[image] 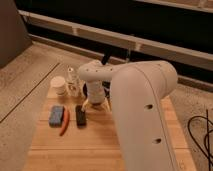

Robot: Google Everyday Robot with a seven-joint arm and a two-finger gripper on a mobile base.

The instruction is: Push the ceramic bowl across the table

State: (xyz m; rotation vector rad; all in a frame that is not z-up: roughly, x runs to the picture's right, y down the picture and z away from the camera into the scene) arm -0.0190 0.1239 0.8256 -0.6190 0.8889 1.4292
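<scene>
Gripper (96, 104) low over table (100, 145) — its grasp cannot be told, white cup (59, 85) nearby
</scene>
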